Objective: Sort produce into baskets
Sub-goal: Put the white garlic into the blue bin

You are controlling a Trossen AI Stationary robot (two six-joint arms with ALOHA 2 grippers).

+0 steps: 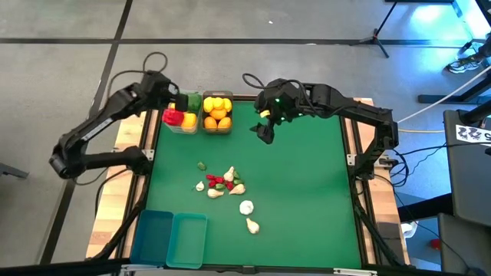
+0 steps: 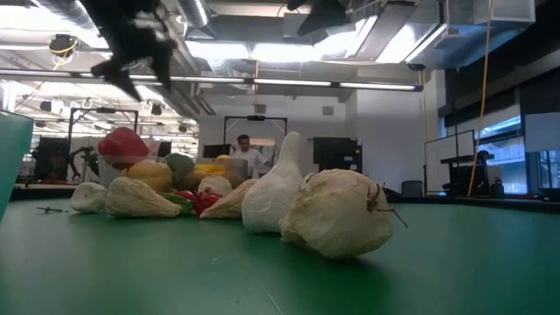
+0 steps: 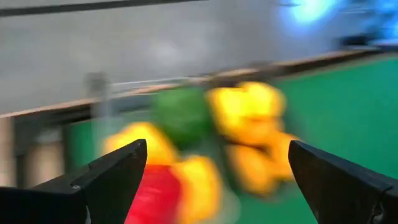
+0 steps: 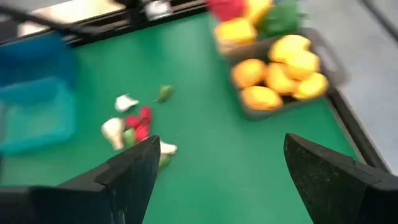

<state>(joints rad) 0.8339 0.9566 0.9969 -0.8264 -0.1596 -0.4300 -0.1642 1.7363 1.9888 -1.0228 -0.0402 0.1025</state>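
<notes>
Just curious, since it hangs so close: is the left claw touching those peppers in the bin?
Apart. The left wrist view shows the left claw open with nothing between its fingers; the peppers lie beyond.

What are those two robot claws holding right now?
Nothing. The left gripper hangs open above the pepper basket; the right gripper hangs open and empty over the green mat.

Green table mat (image 1: 307, 176); tripod (image 1: 381, 31); person (image 2: 242, 150)

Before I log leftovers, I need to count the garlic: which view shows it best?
The high view: the garlic lies spread out mid-mat, each bulb apart. The low view shows big near bulbs hiding those behind. The right wrist view shows a few blurred white pieces; the left wrist view shows none.
</notes>
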